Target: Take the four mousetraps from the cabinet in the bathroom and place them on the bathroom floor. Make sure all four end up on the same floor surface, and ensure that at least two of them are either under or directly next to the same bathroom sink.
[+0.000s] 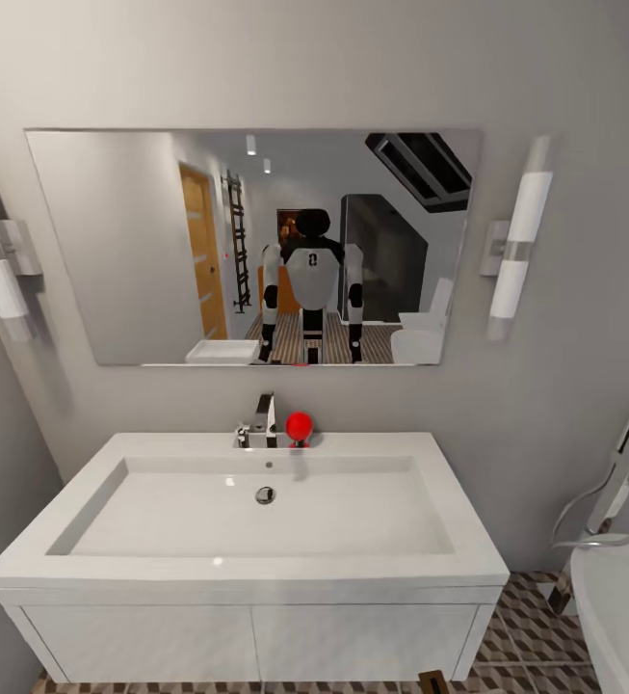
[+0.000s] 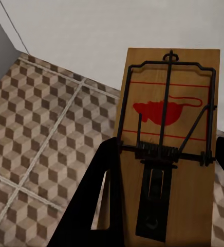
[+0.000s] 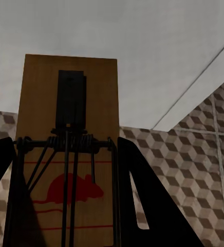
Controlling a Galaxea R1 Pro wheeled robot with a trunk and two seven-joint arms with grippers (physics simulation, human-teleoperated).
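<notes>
Left claw (image 2: 161, 198) clamped on one mousetrap (image 2: 168, 139), black fingers against both its long edges, held over the bathroom floor (image 2: 35, 134) near a white wall. Right claw (image 3: 66, 195) clamped on a second mousetrap (image 3: 68, 128) likewise, above the cube tiles by a white panel. Two traps counted in all, each wooden with wire bar and red mouse print. Head view: one white sink (image 1: 256, 520) with chrome tap (image 1: 261, 424), a red ball (image 1: 299, 425) beside it, one mirror (image 1: 251, 246), two wall lamps, bathtub edge (image 1: 622, 607) at right.

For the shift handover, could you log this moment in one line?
facing sink | left gripper: mousetrap | right gripper: mousetrap
</notes>
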